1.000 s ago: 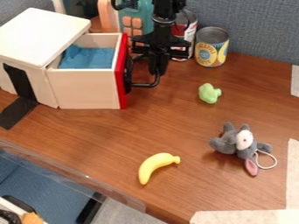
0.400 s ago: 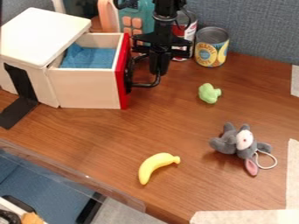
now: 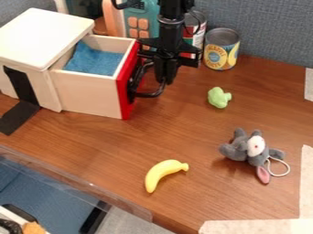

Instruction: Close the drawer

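The drawer (image 3: pixel 92 93) stands pulled out of the white box (image 3: pixel 45 29) at the upper left, slightly askew, with a blue cloth (image 3: pixel 94 60) inside. Its red front (image 3: pixel 127 82) faces right and carries a black handle (image 3: pixel 148 94). My gripper (image 3: pixel 165 78) hangs pointing down just right of the red front, at the handle, its lower end beside the handle's outer bar. Whether it touches the handle I cannot tell.
Behind the gripper stand a red-and-white can (image 3: pixel 194 34), a yellow-labelled can (image 3: pixel 221 49) and a teal toy (image 3: pixel 142 20). A green toy (image 3: pixel 218 97), a grey plush (image 3: pixel 250 151) and a banana (image 3: pixel 163 173) lie on the table (image 3: pixel 183 123).
The drawer has twisted, its red front angling with the near end moved slightly left and toward the camera. My gripper has shifted slightly left.
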